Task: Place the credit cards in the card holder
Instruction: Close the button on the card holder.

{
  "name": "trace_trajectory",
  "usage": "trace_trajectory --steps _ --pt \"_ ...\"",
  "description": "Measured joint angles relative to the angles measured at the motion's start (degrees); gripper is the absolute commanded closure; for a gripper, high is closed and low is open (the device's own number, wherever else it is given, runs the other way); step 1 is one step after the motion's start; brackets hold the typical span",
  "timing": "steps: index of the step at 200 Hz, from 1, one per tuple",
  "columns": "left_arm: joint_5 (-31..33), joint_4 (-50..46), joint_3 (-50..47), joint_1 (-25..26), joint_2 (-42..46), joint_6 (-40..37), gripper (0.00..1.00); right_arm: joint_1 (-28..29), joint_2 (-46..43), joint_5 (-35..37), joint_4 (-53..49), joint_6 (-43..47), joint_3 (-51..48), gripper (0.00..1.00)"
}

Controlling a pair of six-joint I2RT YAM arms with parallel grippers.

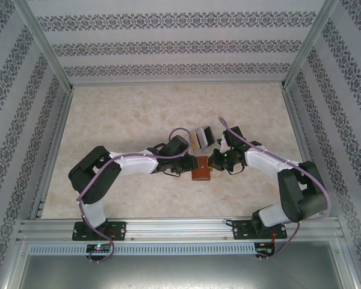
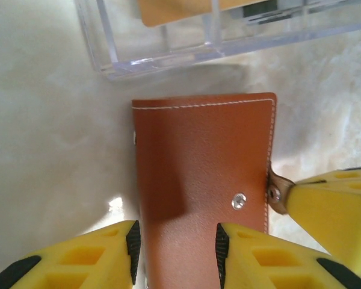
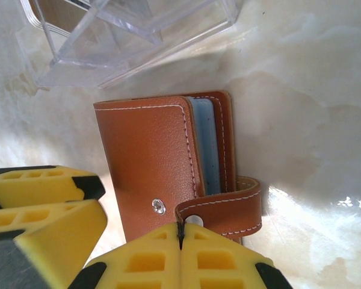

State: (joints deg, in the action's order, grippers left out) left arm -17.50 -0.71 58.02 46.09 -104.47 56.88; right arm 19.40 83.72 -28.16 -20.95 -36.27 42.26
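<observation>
Card holder (image 3: 147, 156) lies folded on the worktop (image 3: 301, 120) just beside the clear case (image 3: 138, 36), the partly spread, empty left claw (image 2: 174, 247) moving over it while the closed right claw (image 3: 180, 238) pinches its snap tab (image 3: 228, 208).

Bright, diffuse light washes the table (image 3: 313, 120), glaring white in patches. The clear case (image 2: 105, 33) looks blurred, perhaps.
</observation>
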Motion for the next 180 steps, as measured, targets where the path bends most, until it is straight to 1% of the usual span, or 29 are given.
trace_trajectory --steps 16,36,55,102,152,180 --pt "-0.04 -0.46 0.92 0.00 -1.62 -0.44 0.57 -0.02 0.00 0.00 -0.04 0.00 0.00 1.00" --pt "-0.20 -1.55 2.56 -0.02 -3.63 -0.90 0.60 -0.02 0.00 0.07 -0.42 0.02 0.31 1.00" --pt "-0.28 -2.32 3.61 0.00 -4.28 -0.96 0.63 -0.02 0.00 0.26 -1.05 0.04 0.90 1.00" --pt "-0.46 -2.56 3.85 -0.04 -4.52 -0.96 0.63 0.00 -0.22 0.66 -2.01 0.09 1.33 1.00" --pt "-0.83 -2.56 4.17 -0.04 -4.85 -0.96 0.65 3.02 1.07 0.72 -2.34 0.04 3.04 1.00" --pt "-0.87 -2.47 4.17 -0.07 -4.90 -0.94 0.66 3.39 2.84 1.09 -2.34 0.02 3.39 1.00"
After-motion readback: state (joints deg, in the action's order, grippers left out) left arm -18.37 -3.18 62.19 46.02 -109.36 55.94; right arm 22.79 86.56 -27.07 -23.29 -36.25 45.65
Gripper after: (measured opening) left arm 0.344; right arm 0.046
